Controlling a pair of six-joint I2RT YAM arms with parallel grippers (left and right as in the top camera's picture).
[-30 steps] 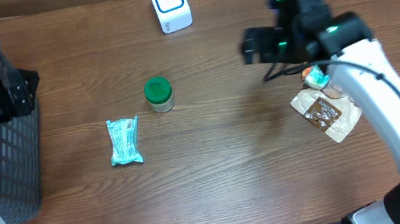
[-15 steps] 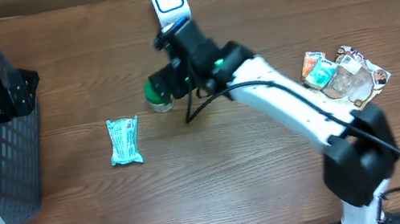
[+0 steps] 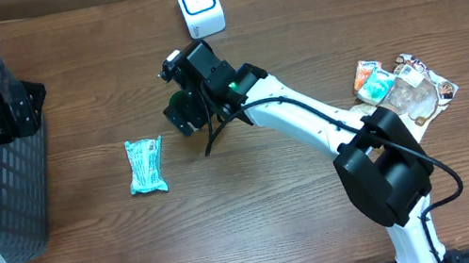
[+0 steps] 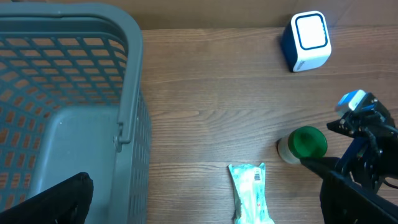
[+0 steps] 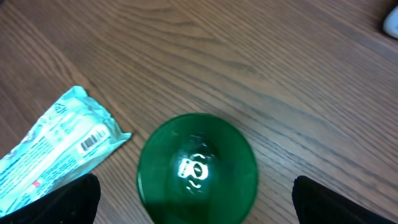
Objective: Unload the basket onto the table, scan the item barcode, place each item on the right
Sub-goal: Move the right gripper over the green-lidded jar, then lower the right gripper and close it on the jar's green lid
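A small jar with a green lid (image 5: 198, 168) stands upright on the wooden table, also seen in the left wrist view (image 4: 305, 143). My right gripper (image 5: 198, 205) hovers open just above it, one finger on each side and clear of the lid; from overhead the gripper (image 3: 182, 112) hides most of the jar. A teal snack packet (image 3: 146, 164) lies flat to the jar's left, its barcode facing up (image 5: 93, 142). The white and blue scanner (image 3: 199, 4) stands at the table's far edge. My left gripper (image 3: 25, 104) is open and empty over the basket.
A grey mesh basket (image 3: 1, 218) stands at the left edge of the table. A pile of several snack packets (image 3: 404, 89) lies at the right. The right arm stretches diagonally across the middle of the table.
The right arm has swung from the snack pile on the right across the table and now sits over the green-lidded jar. The left arm has not moved.
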